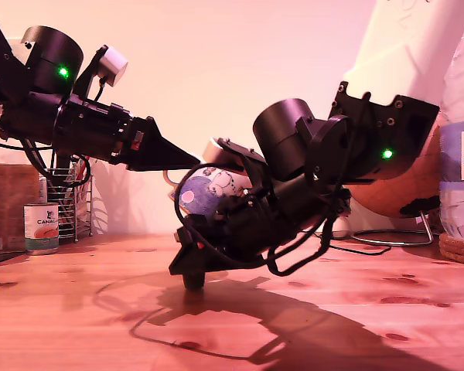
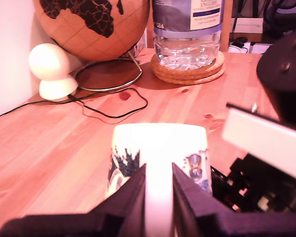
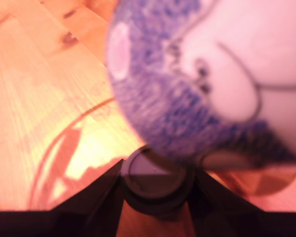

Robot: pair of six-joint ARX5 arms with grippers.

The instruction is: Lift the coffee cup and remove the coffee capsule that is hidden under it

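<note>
The coffee cup (image 1: 211, 190), white with a blue-grey band and cartoon drawings, hangs tilted above the wooden table (image 1: 77, 309). My first gripper (image 1: 192, 161), reaching in from the exterior view's left, is shut on it; in the first wrist view the cup (image 2: 160, 145) sits between its dark fingers (image 2: 130, 197). Below the cup, my second gripper (image 1: 193, 272) comes down from the exterior view's right to the tabletop. Its jaws close on the small dark coffee capsule (image 3: 153, 181), with the blurred cup (image 3: 202, 74) just above it.
A small printed tin can (image 1: 41, 227) and a wire basket (image 1: 71, 193) stand at the exterior view's left. A globe (image 2: 93, 24), a white lamp (image 2: 52, 69), a black cable (image 2: 113, 106) and a water bottle (image 2: 187, 29) on cork coasters (image 2: 187, 71) stand at its right.
</note>
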